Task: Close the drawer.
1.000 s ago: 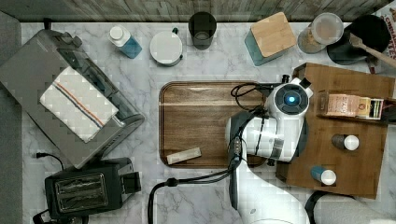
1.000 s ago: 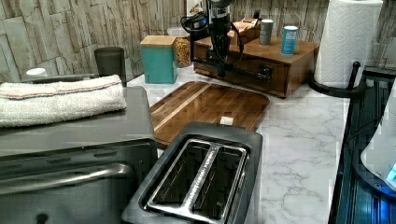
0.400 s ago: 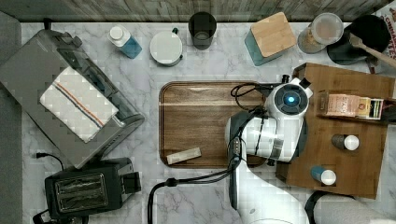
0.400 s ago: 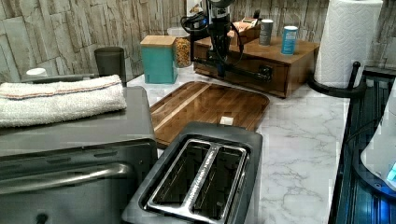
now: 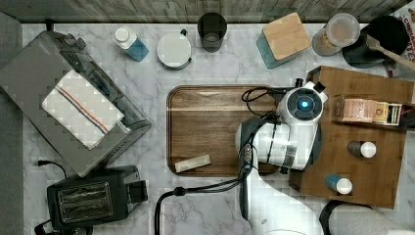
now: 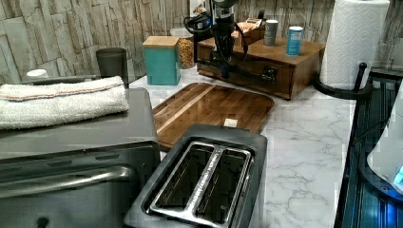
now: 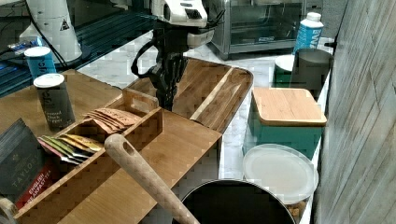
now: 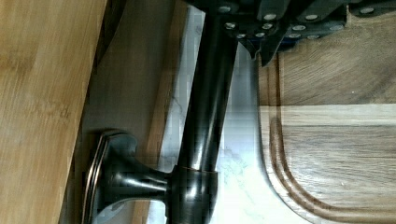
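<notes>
Marble counter point(image 5: 205, 68); drawer point(image 6: 247, 76) nrly shut.

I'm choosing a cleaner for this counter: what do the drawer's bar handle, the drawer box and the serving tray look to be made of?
The dark bar handle looks like bronze-finished metal: smooth, with glossy highlights. The medium-brown drawer box appears to be wood, matte, with faint grain. The darker rounded-corner serving tray also looks wooden, with plank seams and a grooved border; any sealant can't be judged.

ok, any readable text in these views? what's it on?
"TAYLORS" and "ENGLISH BREAKFAST": on the dark tea packet in the wooden organizer's compartment, right view.
Print on the grey cylindrical tin, the blue tin and the blue-labelled white bottle: too blurred to read.
Triangle warning sign on the white robot base: wording unreadable.
</notes>
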You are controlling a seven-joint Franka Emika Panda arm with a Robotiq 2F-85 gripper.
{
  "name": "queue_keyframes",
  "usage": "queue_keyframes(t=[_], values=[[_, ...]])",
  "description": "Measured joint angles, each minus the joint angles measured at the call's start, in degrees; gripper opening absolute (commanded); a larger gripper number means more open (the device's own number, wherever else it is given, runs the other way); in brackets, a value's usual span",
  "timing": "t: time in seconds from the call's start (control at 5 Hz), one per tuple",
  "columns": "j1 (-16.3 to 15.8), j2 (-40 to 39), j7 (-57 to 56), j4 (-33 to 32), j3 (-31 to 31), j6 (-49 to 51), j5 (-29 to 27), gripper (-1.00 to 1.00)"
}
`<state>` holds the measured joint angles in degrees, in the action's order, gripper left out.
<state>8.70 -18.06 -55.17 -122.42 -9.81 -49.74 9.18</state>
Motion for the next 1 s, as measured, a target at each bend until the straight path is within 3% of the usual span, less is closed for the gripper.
queue_keyframes(t=[1.0], values=[[-0.78,0.0,0.03,0.0,-0.69,-0.14,0.15,-1.0]])
